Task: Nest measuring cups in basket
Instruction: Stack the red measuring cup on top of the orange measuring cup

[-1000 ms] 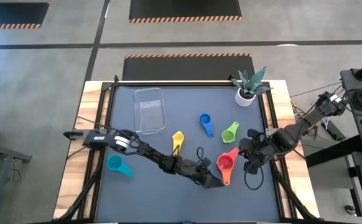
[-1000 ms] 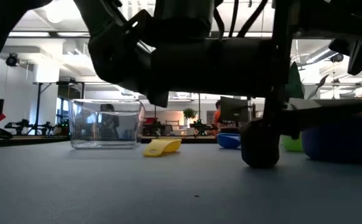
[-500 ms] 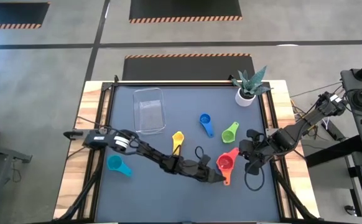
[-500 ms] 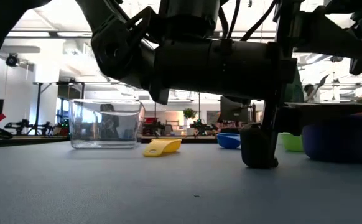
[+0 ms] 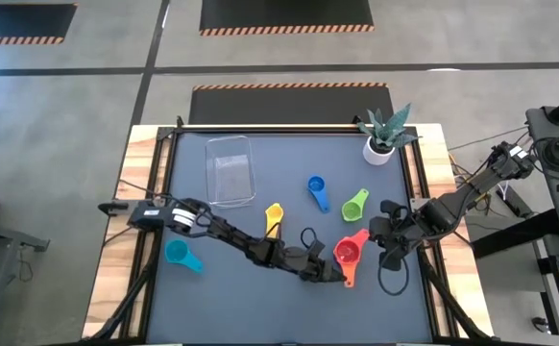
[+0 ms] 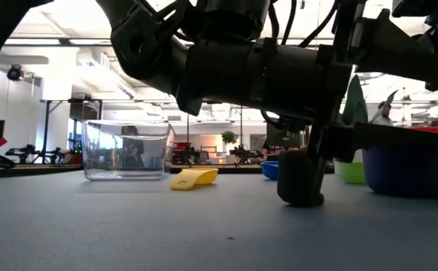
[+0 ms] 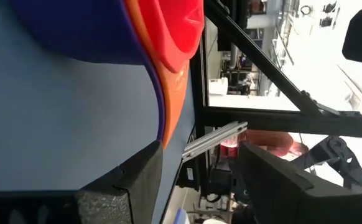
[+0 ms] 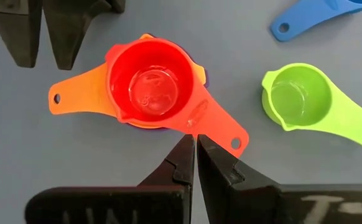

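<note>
A red cup sits nested in an orange cup, which sits in a purple cup, near the table's near right. My left gripper is open beside the orange handle's free end, and its fingers stand a little short of it. My right gripper is shut, with its tips by the red handle. The yellow, blue, green and teal cups lie singly on the mat. The clear basket stands far left. My right gripper has its shut fingertips by the red cup's handle, coming steeply down from the table's right. Whether they touch it, I cannot tell. The stack rests on the mat.
A white pot with a plant stands at the far right corner. A black cable loops in the air by my right arm. Bare mat lies between the basket and the loose cups, and along the near edge.
My left gripper has come down toward the mat, closer to the stack's orange handle, staying open. The cups have not moved.
</note>
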`<move>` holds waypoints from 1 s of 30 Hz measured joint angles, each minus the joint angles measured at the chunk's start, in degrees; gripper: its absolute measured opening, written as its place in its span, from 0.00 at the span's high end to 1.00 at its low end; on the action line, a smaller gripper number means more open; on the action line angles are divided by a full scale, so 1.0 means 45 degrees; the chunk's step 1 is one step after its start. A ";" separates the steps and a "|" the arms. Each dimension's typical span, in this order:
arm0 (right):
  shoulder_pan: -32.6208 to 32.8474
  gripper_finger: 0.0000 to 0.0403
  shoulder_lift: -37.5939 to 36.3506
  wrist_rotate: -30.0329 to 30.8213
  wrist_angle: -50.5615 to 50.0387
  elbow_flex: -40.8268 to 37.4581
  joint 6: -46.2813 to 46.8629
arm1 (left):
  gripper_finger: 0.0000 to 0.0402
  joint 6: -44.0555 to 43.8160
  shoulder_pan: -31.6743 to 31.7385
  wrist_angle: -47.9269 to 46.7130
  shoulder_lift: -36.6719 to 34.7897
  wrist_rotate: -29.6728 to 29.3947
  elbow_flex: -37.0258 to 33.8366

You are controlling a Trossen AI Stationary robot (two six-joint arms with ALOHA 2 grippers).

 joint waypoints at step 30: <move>0.0005 0.98 -0.0024 -0.0012 0.0117 0.0000 -0.0224 | 0.52 0.3233 0.0122 -0.4859 -0.1432 -0.1278 0.1039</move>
